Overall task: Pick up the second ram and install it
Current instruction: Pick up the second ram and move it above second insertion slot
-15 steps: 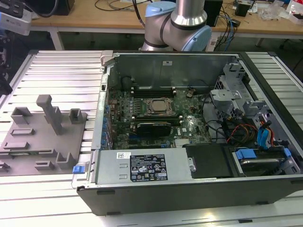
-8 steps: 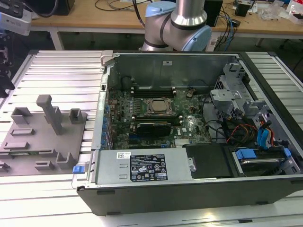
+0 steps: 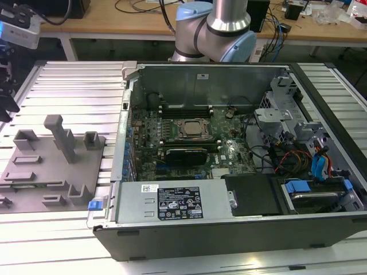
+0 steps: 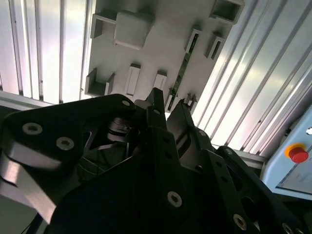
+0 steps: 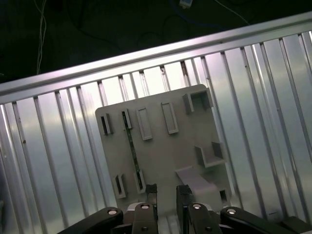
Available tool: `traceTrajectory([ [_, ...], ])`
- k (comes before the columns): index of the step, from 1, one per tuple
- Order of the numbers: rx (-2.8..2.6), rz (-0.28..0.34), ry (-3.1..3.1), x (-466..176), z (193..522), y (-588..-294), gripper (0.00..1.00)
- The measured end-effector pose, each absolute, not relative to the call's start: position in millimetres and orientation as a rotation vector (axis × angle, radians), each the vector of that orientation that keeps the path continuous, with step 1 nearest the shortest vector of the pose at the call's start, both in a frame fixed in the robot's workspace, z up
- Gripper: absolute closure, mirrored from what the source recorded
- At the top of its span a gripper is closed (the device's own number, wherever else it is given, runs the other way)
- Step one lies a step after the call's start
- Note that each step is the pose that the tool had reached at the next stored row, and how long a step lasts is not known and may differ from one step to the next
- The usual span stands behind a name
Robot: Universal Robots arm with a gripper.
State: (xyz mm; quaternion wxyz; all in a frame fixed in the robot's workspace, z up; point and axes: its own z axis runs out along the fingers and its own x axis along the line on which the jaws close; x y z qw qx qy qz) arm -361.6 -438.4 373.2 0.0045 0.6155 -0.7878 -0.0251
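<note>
Gripper (image 5: 167, 194), nearest the lens in both wrist views: black fingers (image 5: 151, 191) parted by a narrow gap, clasping nothing, poised above the grey fixture plate (image 5: 165, 156). Ribbed aluminium table (image 3: 69, 86): carries the plate. Open computer case (image 3: 229, 229): just beside the plate, on the exterior view's right of it, motherboard (image 3: 229, 149) exposed. Second ram (image 5: 132, 151): thin green stick standing on edge in the plate's narrow slots, one end near the gripper, not held.

Harsh white glare along the ribbed metal table (image 4: 48, 48) in both wrist views, pincer (image 4: 168, 100) in dark silhouette.
</note>
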Motion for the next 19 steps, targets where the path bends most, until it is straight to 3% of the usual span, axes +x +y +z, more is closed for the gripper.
traceTrajectory([
  [19, 1.928, -0.079, -2.468, -364.0, 345.5, -438.5, 0.70],
])
